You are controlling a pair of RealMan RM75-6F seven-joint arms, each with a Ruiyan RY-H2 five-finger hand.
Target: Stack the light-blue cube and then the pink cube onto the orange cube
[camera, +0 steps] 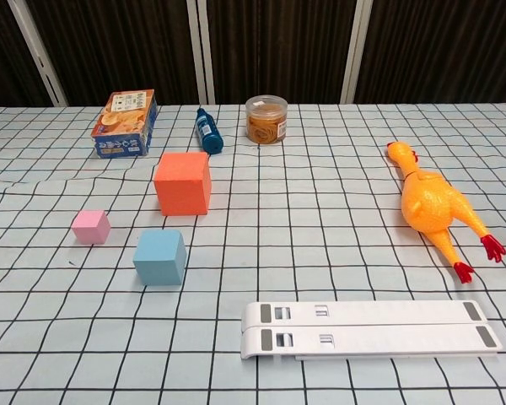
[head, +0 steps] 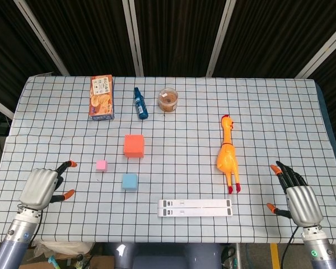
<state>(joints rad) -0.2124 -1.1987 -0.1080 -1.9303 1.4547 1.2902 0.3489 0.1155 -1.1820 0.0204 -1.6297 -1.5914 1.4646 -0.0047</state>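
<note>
Nothing stacked yet. Orange cube [head: 134, 145] sits on the checked tablecloth [head: 179, 145] left of centre, w/ the pink cube [head: 101, 165] nearer the front and to its left, and the light-blue cube [head: 130, 181] in front of the orange one, a bit right of the pink; all three apart, none touching. Left hand [head: 42, 186] is over the front-left part of the cloth, back of hand up, fingers spread w/ orange tips pointing toward the pink cube, holding nothing; well short of any cube. Right hand [head: 298, 197] at the front-right edge, fingers apart and extended, also empty, near the rubber chicken [head: 227, 157] but not touching it. Chest view shows the cubes closer (hands basically out of it, only an orange speck at the far left edge, can't tell what). Other stuff: snack box [head: 101, 97], blue bottle [head: 140, 103] lying down and round jar [head: 168, 100] in a row at the back; white folded stand [head: 195, 207] flat at the front centre, right of the light-blue cube.
</note>
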